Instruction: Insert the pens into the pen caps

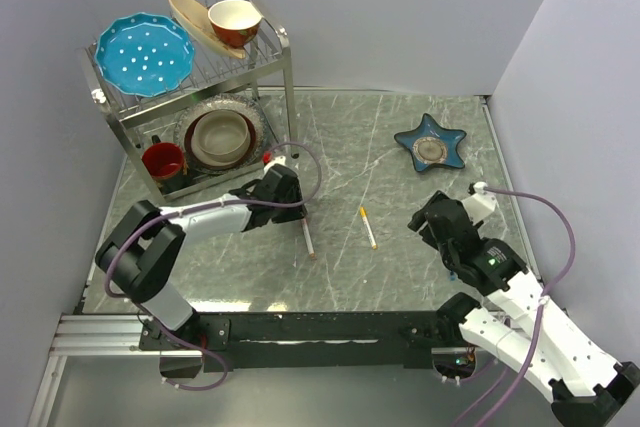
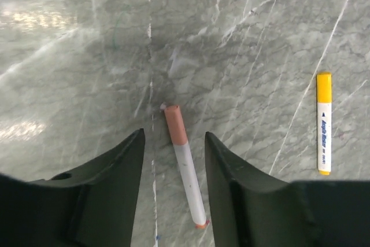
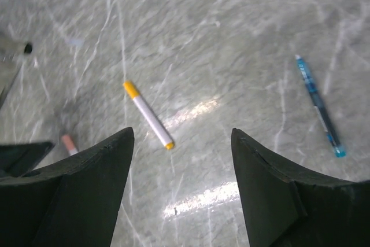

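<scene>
Two arms share a grey marble table [image 1: 400, 277]. The biggest thing on it is a wire rack [image 1: 291, 97] in the far left corner, loaded with a blue plate [image 1: 145, 54], a bowl [image 1: 234, 19] and a red mug [image 1: 163, 160]. The rack's front leg stands close behind the left claw [image 2: 173, 143]. A blue star dish [image 1: 455, 154] sits far right, well apart from the pens.

The left claw is about half open and holding nothing. The pink pen [image 2: 186, 169] lies flat on the table right in the gap, with both fingers [image 2: 124, 160] clear of it on either side. Its far end pokes out just past the fingertips, and the pen is a bit tilted against them.

The right claw [image 3: 182, 134] is spread open and also empty. The orange pen [image 3: 148, 114] lies on the marble just ahead of its gap and a little left, between the two arms. The blue pen [image 3: 319, 105] is further out on that claw's right.

Looks-wise:
- **Pink pen:** white barrel, a long dusty-pink length on the far end, a small reddish tip at the near end.
- **Orange pen:** white with blue print, a yellow-orange length at one end, a tiny orange tip at the other.
- **Blue pen:** thin and dark, with see-through teal bits.
</scene>
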### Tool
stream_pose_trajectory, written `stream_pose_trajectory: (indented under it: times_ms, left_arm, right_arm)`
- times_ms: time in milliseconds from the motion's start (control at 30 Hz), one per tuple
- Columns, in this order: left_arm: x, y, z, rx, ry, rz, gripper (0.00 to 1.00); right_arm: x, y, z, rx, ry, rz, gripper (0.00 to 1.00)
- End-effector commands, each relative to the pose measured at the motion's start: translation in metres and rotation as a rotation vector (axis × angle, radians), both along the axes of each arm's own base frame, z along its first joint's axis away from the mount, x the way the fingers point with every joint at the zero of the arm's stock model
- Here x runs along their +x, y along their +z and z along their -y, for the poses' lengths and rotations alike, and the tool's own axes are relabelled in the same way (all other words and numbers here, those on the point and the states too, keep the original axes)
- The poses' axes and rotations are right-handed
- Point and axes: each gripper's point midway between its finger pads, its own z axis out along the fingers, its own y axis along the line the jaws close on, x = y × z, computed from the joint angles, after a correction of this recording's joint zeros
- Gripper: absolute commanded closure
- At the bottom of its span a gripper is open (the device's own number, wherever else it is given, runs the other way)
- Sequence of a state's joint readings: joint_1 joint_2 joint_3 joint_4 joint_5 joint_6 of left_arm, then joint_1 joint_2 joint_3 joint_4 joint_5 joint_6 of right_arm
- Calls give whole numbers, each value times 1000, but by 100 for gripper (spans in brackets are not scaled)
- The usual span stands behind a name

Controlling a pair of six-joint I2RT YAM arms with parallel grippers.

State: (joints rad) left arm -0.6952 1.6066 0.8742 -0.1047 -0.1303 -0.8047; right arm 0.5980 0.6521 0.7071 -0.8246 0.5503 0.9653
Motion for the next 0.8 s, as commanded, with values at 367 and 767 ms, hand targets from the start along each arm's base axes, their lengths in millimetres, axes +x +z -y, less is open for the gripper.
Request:
stream_pose_trajectory:
  times_ms: [367,767]
  left_arm:
    - [-45,175,2,-236,-276,317,1]
    - [-80,195,-44,-220,-216,387,1]
  right_arm:
    - [14,-35,80,-121,-356,-182,35]
    - [28,-90,125,-4,-655,-361,39]
